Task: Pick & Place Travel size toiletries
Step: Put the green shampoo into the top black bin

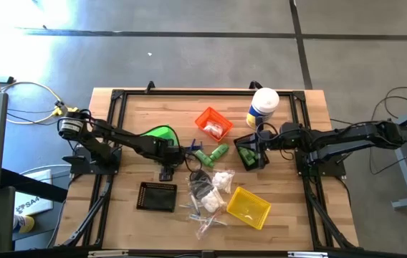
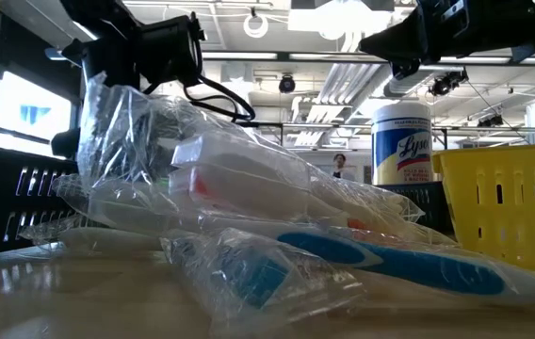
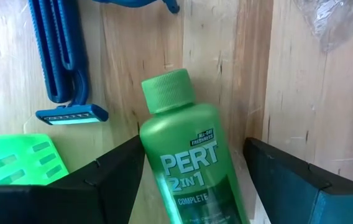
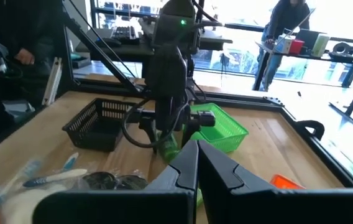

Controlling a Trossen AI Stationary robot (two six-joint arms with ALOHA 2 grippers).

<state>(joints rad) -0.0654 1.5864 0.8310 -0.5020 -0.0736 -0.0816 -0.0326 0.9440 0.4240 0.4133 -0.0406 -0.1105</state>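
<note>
A green Pert mini bottle (image 3: 192, 174) lies on its side on the wooden table, cap toward the blue razors (image 3: 58, 56). My left gripper (image 3: 192, 142) is open and comes down from above with one finger on each side of the bottle's body; the right wrist view shows the left gripper (image 4: 167, 134) over the bottle (image 4: 167, 149). A second green bottle (image 1: 220, 150), white packets (image 1: 222, 179), dark pieces (image 1: 199, 188) and clear-wrapped toothbrushes (image 1: 203, 213) lie mid-table. My right gripper (image 4: 197, 158) is shut and empty, hovering over a black bin (image 1: 249, 154). My left gripper's fingers (image 3: 111, 171) stand on either side of the green bottle's body, just below its shoulder (image 3: 158, 146), pointing down and lying across it. One finger sits close against the bottle's side, the other shows a gap. I cannot tell whether it touches.
A green bin (image 1: 162, 134) sits beside the left gripper, an orange bin (image 1: 214, 123) farther back, a yellow bin (image 1: 249, 207) and a second black bin (image 1: 157, 196) near the front. The tall white canister (image 1: 263, 107) stands at the back, right of centre. People show in the room beyond.
</note>
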